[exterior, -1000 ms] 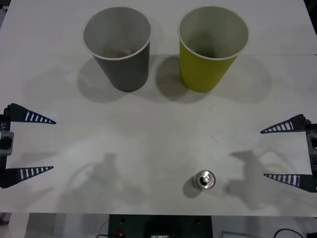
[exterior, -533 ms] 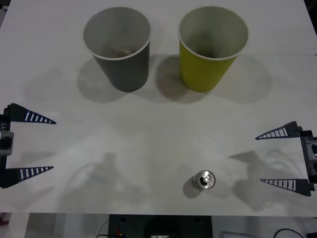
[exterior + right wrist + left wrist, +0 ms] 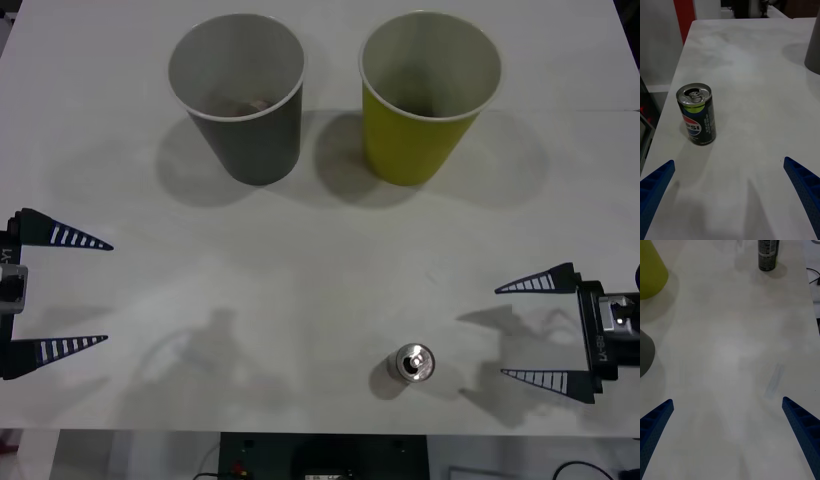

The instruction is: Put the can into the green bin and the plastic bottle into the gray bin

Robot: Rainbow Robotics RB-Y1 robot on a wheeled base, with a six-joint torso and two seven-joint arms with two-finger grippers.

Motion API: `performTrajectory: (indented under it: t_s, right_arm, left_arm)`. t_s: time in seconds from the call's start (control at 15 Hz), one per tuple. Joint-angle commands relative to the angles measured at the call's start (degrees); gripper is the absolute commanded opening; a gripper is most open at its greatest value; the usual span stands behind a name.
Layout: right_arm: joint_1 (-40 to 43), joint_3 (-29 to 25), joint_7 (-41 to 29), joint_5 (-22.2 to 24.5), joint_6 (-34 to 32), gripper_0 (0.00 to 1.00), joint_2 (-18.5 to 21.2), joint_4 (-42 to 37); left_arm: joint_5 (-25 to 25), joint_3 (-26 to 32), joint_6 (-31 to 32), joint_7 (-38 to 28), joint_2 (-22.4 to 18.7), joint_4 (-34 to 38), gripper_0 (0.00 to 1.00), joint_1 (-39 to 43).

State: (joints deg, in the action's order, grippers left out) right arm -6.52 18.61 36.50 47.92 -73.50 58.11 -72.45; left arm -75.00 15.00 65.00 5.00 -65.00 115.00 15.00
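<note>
While the can (image 3: 414, 363) stands upright near the desk's (image 3: 320, 280) front edge, the right pincer (image 3: 535, 331) sits just to its right, fingers spread wide, not touching it. Right wrist view has the can (image 3: 697, 114) off to one side of the gap between the fingers, not centred, so closing from here would catch only air. Can is small and light; a nudge could topple it. Left pincer (image 3: 70, 292) is parked at the left edge, fingers spread, empty. Farther back, gray bin (image 3: 240, 95) on the left and green bin (image 3: 425, 95) on the right, both upright, close together but apart. Something lies in the gray bin; can't tell what. Bins being neighbours, a sloppy drop could land the can in the gray one, or a swinging arm could knock a cup.
</note>
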Motion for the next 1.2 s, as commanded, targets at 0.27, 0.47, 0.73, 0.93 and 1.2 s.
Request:
performTrajectory:
  t_s: [0.27, 0.47, 0.73, 0.93, 1.2]
  right_arm:
    - [-6.4, 7.0, 4.3, -4.3, -3.5, 1.0, -5.2, 11.2]
    - [-7.5, 7.9, 5.1, -4.3, -4.5, 1.0, -8.2, 13.7]
    - [-8.2, 10.3, 6.1, -4.3, -3.8, 1.0, -11.3, 14.8]
    - [-8.3, 12.1, 7.2, -4.3, -2.3, 1.0, -13.3, 14.8]
    - [-8.7, 13.6, 8.4, -4.2, 0.1, 1.0, -16.9, 14.8]
  left_arm:
    - [0.0, 0.0, 0.0, 0.0, 0.0, 0.0, 1.0, 0.0]
    - [0.0, 0.0, 0.0, 0.0, 0.0, 0.0, 1.0, 0.0]
    - [0.0, 0.0, 0.0, 0.0, 0.0, 0.0, 1.0, 0.0]
    - [0.0, 0.0, 0.0, 0.0, 0.0, 0.0, 1.0, 0.0]
    - [0.0, 0.0, 0.0, 0.0, 0.0, 0.0, 1.0, 0.0]
